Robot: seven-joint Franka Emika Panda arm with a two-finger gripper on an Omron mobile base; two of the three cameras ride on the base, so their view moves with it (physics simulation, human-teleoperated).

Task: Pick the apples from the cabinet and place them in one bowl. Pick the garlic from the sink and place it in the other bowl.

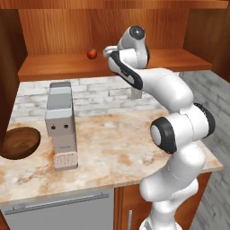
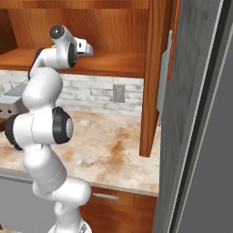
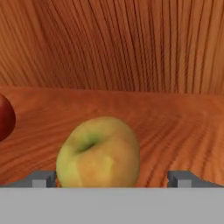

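Observation:
A yellow-green apple (image 3: 99,152) sits on the cabinet shelf (image 1: 54,67), close in front of the hand camera. My gripper (image 3: 112,179) is open, with one fingertip on each side of the apple and both apart from it. The red apple (image 1: 91,54) rests on the same shelf, to the left of my hand, and shows at the left edge of the hand view (image 3: 5,117). A brown wooden bowl (image 1: 19,143) sits at the counter's left end, partly cut off by the cabinet's side; I cannot tell which of the two bowls it is.
A grey box-shaped appliance (image 1: 60,126) stands on the marble counter (image 1: 117,148) below the shelf. The cabinet's upright side panel (image 2: 152,77) and a tall grey unit (image 2: 200,113) close off the right. A wall outlet (image 2: 119,93) sits in the brick backsplash.

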